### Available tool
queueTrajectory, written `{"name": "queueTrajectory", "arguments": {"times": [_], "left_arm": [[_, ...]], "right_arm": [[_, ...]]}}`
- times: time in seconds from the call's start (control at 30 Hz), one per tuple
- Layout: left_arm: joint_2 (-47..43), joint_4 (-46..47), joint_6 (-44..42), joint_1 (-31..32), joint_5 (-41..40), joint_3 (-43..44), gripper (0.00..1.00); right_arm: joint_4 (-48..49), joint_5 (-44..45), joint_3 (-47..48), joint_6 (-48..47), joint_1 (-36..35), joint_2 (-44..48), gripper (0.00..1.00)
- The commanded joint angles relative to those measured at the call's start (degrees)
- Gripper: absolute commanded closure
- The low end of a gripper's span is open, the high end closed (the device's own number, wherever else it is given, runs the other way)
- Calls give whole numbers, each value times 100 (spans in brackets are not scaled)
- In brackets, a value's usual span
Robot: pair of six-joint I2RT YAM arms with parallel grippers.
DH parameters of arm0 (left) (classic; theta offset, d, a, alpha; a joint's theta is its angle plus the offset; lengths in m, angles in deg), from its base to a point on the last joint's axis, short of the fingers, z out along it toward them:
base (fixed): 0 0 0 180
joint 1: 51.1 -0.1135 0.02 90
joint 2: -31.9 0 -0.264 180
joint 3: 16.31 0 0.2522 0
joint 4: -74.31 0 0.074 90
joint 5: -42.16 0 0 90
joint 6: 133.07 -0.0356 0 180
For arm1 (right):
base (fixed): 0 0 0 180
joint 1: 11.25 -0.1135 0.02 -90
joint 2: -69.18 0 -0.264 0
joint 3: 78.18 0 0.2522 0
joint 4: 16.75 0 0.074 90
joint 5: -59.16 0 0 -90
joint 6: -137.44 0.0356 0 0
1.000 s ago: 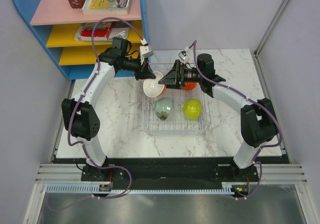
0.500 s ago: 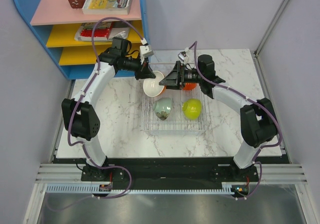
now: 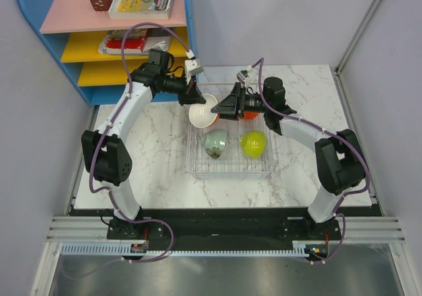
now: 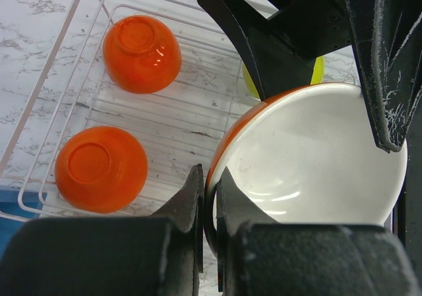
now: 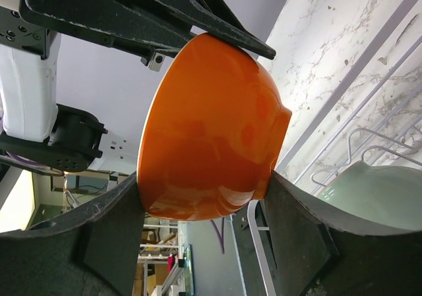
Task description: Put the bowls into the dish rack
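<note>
Marble worktop (image 3: pixel 158 157), dish rack (image 3: pixel 227 175) at centre. Above the rack's far-left corner, the left gripper (image 3: pixel 200 101) jaws are clamped on the rim of the orange bowl (image 3: pixel 202 115). The right gripper (image 3: pixel 221 107) jaws straddle it, grip unclear. Right should seat squarely before left lets go.

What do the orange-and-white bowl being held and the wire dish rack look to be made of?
The orange-outside, white-inside round bowl is probably glazed ceramic, possibly melamine: it has a glossy finish with sharp highlights on both faces. The silver-white wire dish rack looks like thin metal wire, chromed or coated: its fine, evenly spaced rods have a pale sheen.
</note>
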State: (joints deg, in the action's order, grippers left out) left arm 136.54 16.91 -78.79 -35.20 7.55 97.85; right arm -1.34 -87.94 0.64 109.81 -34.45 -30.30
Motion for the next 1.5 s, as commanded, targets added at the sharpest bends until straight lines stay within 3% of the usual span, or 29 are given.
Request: {"name": "queueTrajectory", "arguments": {"times": [0.0,0.03,0.07,0.13,0.23,0.33,0.37,0.4,0.53,0.7,0.77,0.9,1.03,1.23,1.47], "left_arm": [[-14,268,153,71,121,173,98],[-14,277,171,71,103,147,94],[-31,277,171,71,94,129,81],[-84,268,163,71,42,24,67],[-128,268,136,71,-37,-117,36],[-198,277,110,71,-116,-231,25],[-216,268,136,71,-152,-257,7],[-225,268,179,62,-187,-266,1],[-356,347,644,-165,-232,-337,0],[-786,777,1470,-1088,164,-722,0],[-953,831,1586,-1386,68,-907,0],[-1672,839,1368,-1590,155,-1882,0],[-2236,822,1182,-1897,147,-2656,0],[-2545,550,734,-2091,164,-3325,0],[-2545,470,496,-2565,542,-3764,0]], "right_arm": [[477,-196,33,101,-27,210,100],[424,-170,42,39,-35,210,100],[319,-126,68,-40,-35,245,100],[-15,-12,77,-303,-35,262,100],[-376,111,121,-567,-27,306,100],[-605,216,121,-699,-35,333,100],[-736,243,156,-813,-27,342,100],[-781,261,156,-849,-18,359,100],[-1307,445,331,-1270,-27,456,100],[-2308,997,639,-2217,26,500,100],[-3428,1506,1104,-2762,26,456,100],[-4901,2973,2201,-4150,17,141,100],[-5789,3942,2897,-4733,0,-185,100],[-6694,5889,3970,-5812,-324,-826,100],[-7003,7167,4445,-6719,-1019,-1240,100]]}}
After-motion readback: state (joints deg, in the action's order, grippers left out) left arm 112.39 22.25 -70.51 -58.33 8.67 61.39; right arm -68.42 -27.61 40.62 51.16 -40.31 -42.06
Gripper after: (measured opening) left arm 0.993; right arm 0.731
